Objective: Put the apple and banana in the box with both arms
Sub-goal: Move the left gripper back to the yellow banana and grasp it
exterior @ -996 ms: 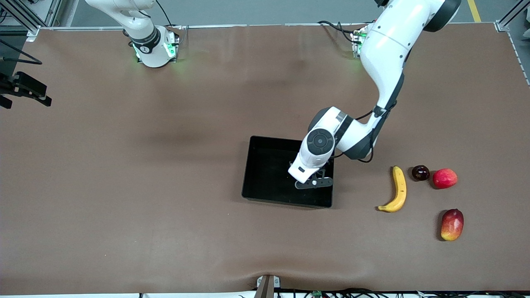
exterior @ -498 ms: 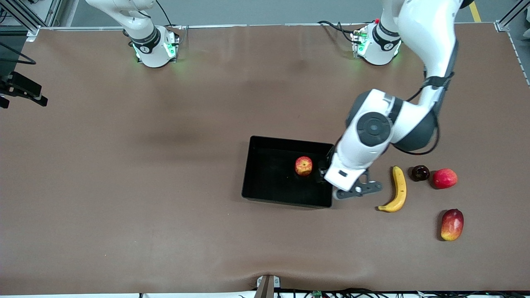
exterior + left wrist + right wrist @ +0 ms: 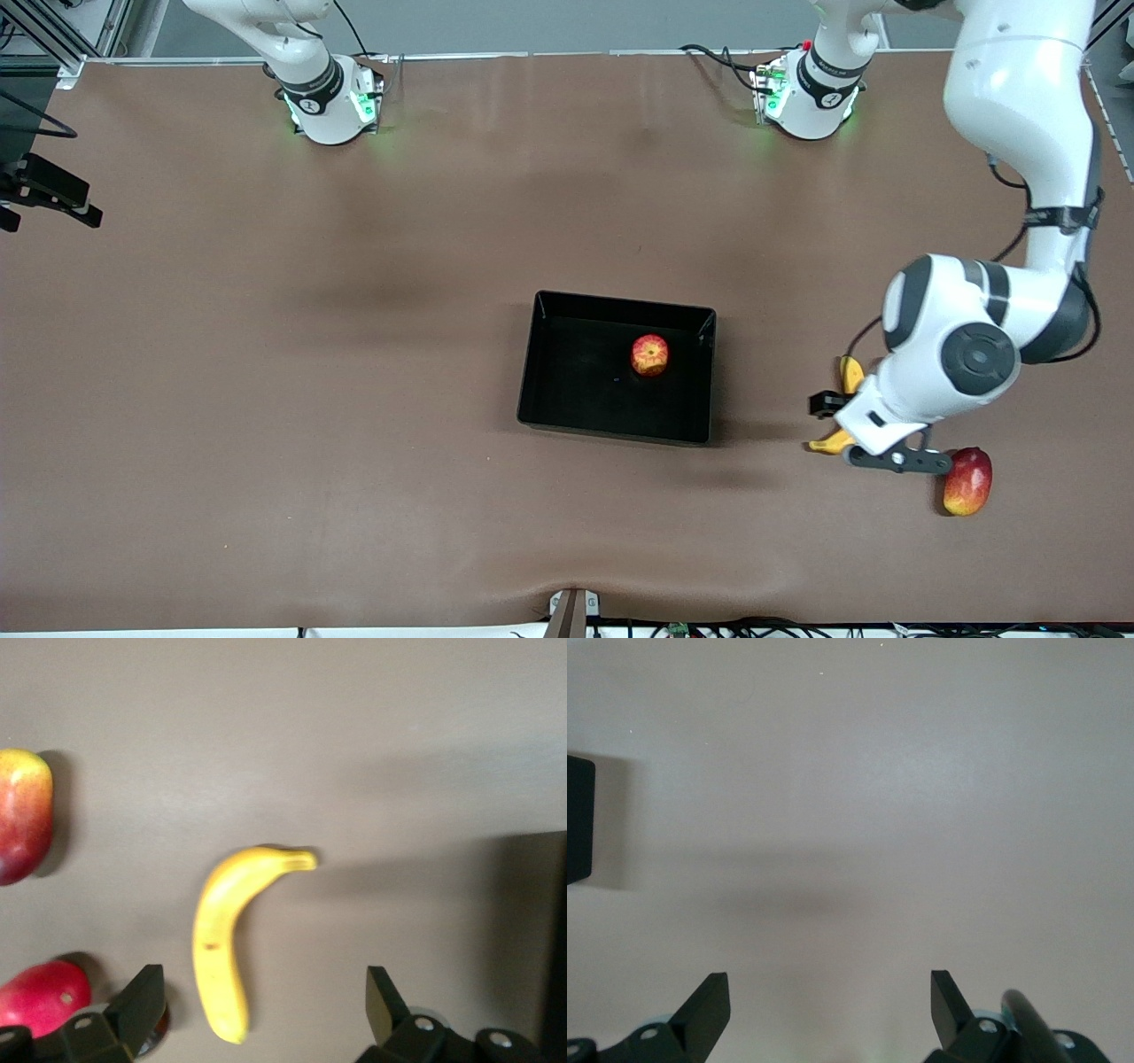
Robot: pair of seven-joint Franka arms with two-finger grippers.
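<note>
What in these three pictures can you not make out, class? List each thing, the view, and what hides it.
1. Banana, front view: the left arm covers its middle; only its two ends show.
2. Pinkish-red fruit, front view: wholly under the left arm; in the left wrist view an edge cuts it off.
3. Left gripper, front view: its fingertips sit under the wrist.
4. Right gripper, front view: partly cut off by the left edge.
5. Box, right wrist view: only a corner shows.

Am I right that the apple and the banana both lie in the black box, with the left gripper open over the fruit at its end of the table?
Not quite: only the apple lies in the box. The front view shows the banana still on the table, under the open left gripper.
</note>
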